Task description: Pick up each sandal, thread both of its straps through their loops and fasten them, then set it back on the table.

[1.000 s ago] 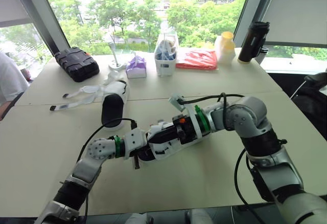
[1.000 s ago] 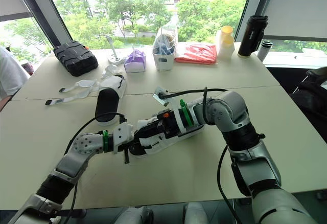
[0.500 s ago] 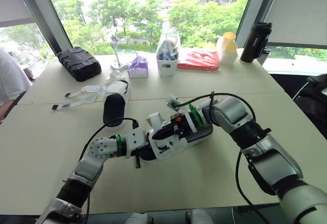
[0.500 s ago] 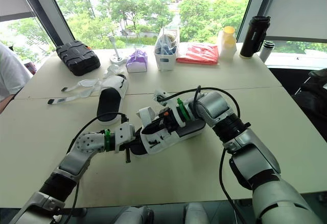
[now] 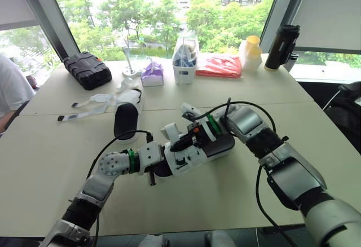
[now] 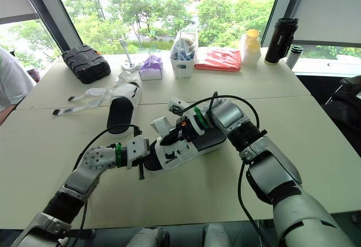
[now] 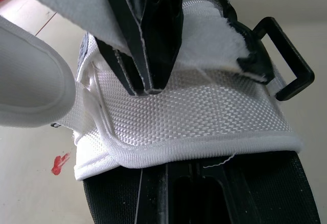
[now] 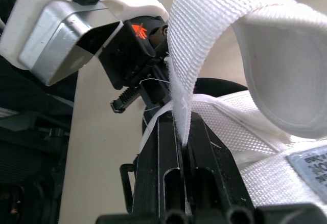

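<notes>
One sandal (image 5: 198, 148), black-soled with white webbing straps, lies in the middle of the table between both grippers. My left gripper (image 5: 159, 166) is shut on its near end. My right gripper (image 5: 179, 143) is shut on a white strap (image 8: 190, 55), which curls up from the fingertips over the sandal. In the left wrist view the right gripper's black fingers (image 7: 148, 35) pinch that strap just above the woven upper, beside a black loop (image 7: 286, 60). The second sandal (image 5: 126, 118) lies further back on the left with its straps (image 5: 90, 103) spread loose on the table.
Along the window edge stand a black case (image 5: 85, 70), a purple tissue pack (image 5: 150, 73), a white basket (image 5: 184, 61), a red packet (image 5: 219, 65), a yellow-capped bottle (image 5: 250, 51) and a black flask (image 5: 280, 45). A person's sleeve (image 5: 10, 89) shows at the far left.
My right gripper has come down and slightly back over the sandal and turned, with the white strap now in a raised curl. The left gripper has kept its hold in place.
</notes>
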Robot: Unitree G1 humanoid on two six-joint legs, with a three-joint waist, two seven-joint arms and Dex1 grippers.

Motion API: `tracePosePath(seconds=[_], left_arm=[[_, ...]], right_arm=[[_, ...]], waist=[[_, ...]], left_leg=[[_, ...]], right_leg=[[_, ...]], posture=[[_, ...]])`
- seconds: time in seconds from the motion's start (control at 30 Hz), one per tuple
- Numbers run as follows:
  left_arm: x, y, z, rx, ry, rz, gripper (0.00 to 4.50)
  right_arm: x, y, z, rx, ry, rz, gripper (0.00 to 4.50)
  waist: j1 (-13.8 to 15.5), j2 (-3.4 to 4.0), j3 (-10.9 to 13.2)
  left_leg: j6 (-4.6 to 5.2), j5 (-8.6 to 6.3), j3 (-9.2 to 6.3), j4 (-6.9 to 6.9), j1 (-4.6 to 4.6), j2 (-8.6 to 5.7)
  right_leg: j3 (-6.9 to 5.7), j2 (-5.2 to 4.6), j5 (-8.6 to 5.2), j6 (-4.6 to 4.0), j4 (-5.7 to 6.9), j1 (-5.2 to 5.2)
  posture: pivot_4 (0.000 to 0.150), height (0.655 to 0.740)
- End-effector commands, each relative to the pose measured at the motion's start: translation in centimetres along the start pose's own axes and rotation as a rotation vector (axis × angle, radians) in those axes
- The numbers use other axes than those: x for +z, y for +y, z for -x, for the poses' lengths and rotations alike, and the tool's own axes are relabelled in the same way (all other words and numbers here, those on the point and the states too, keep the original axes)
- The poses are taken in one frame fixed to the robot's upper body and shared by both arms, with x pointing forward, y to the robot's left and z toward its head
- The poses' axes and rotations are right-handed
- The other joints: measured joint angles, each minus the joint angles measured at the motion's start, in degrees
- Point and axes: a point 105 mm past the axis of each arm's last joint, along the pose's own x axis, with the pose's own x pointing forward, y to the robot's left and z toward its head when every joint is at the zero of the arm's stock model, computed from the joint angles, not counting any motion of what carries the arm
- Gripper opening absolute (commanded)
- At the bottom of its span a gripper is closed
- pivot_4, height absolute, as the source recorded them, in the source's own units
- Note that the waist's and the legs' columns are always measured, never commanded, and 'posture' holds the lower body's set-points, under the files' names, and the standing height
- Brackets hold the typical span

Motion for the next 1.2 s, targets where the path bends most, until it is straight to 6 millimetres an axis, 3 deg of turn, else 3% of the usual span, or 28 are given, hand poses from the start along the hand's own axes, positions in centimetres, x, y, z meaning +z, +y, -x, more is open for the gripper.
tracePosePath(seconds=[0.03, 0.83, 1.2], left_arm=[[-3.8, -2.1, 0.1, -0.056, 0.147, 0.090, 0.00], [-3.7, -2.1, 0.3, -0.051, 0.147, 0.091, 0.00], [-3.7, -2.2, 0.3, -0.049, 0.146, 0.090, 0.00]], right_arm=[[0.2, -0.1, 0.0, -0.014, 0.032, 0.054, 0.03], [-0.5, 3.1, -1.5, 0.058, 0.059, 0.236, 0.03], [-2.8, 4.1, -1.9, 0.080, 0.153, 0.346, 0.03]], waist=[[-0.04, 0.02, -0.01], [-0.04, 0.03, -0.03], [-0.17, 0.03, -0.17]], left_leg=[[0.00, 0.00, 0.00, 0.00, 0.00, 0.00], [-0.02, 0.01, -0.02, -0.05, 0.00, 0.00], [-0.02, 0.01, -0.02, -0.05, 0.02, 0.02]], right_leg=[[0.00, 0.00, 0.00, 0.00, 0.00, 0.00], [0.00, 0.00, 0.00, 0.00, 0.00, -0.01], [-0.01, 0.00, -0.01, 0.00, -0.01, 0.00]], posture=[[0.150, 0.7400], [0.150, 0.7400], [0.150, 0.7400]])
